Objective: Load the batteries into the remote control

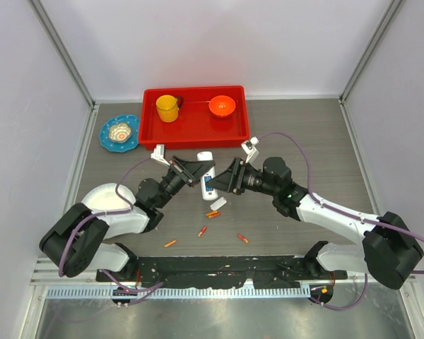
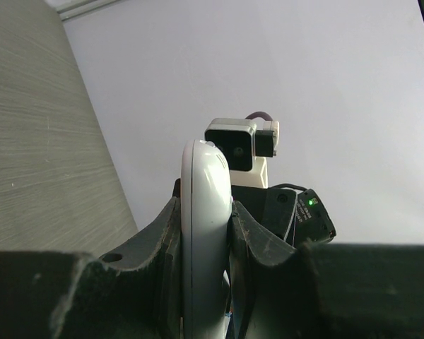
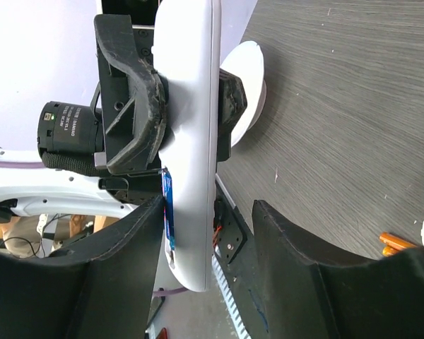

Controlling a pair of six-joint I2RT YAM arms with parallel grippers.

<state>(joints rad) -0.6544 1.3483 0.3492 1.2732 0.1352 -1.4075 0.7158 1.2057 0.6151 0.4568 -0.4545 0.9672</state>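
Left end effector clamps remote control — right end effector gapes around it.

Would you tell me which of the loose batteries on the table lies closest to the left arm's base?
The lone orange battery farthest left; the other batteries all lie further right, toward the middle.

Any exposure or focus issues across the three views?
Top view: even light, sharp, no glare on the table. Left wrist view: remote bright, left gripper near black, little detail. Right wrist view: right gripper likewise dark, remote's white face close to blown out.
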